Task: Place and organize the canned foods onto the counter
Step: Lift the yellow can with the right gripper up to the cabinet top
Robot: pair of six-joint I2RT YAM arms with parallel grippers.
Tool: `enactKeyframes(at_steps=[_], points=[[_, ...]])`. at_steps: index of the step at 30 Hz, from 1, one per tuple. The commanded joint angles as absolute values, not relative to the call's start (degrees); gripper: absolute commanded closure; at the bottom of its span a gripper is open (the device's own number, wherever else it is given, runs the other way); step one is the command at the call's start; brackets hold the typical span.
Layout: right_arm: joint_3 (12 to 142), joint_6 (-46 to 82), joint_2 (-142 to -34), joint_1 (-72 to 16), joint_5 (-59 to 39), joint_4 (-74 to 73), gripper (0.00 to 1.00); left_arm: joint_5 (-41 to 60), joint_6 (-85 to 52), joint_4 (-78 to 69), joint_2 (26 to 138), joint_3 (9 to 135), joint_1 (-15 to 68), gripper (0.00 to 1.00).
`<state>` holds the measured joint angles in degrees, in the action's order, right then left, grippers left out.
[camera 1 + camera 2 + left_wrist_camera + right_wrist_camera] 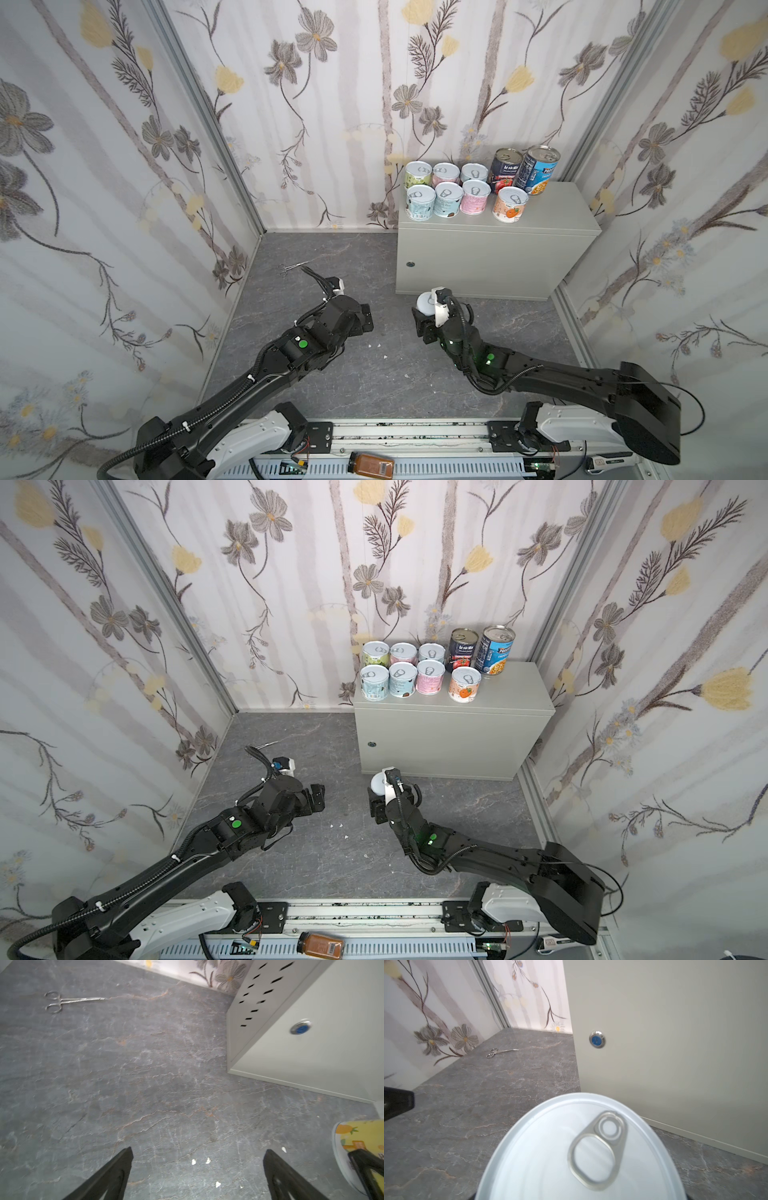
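My right gripper (424, 309) is clamped on a can (581, 1147), yet in the right wrist view its wide lid covers my fingers entirely, and the bottom edge cuts off the rim. In both top views the wrist camera (439, 303) hides most of that can and all of its label. The left wrist view crops the same can at the side, leaving a yellow strip, and cuts the fingers (116, 1172) of my left gripper (197, 1150) off at the base. White specks (193, 1161) on the floor (145, 1084) are too small to name, perhaps crumbs.
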<state>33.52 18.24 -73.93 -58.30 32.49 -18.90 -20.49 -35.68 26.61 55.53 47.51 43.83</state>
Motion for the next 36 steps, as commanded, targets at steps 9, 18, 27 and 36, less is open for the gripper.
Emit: enactKeyframes(at_steps=[9, 18, 27, 36], points=[[42.8, 23.8, -47.9, -48.8, 32.6, 17.3, 0.35, -17.8, -31.5, 23.0, 59.1, 54.8, 44.1, 0.0], [62.2, 18.7, -47.4, -40.1, 34.9, 31.0, 0.37, -18.7, -29.2, 23.0, 60.7, 58.9, 44.1, 0.0], [76.9, 12.4, -55.9, -30.7, 31.3, 34.1, 0.36, -20.7, -26.7, 21.1, 64.6, 66.4, 42.3, 0.0], [86.6, 12.4, -68.4, -15.0, 15.3, 33.1, 0.37, -18.5, -25.7, 17.8, 67.8, 68.9, 40.7, 0.0]])
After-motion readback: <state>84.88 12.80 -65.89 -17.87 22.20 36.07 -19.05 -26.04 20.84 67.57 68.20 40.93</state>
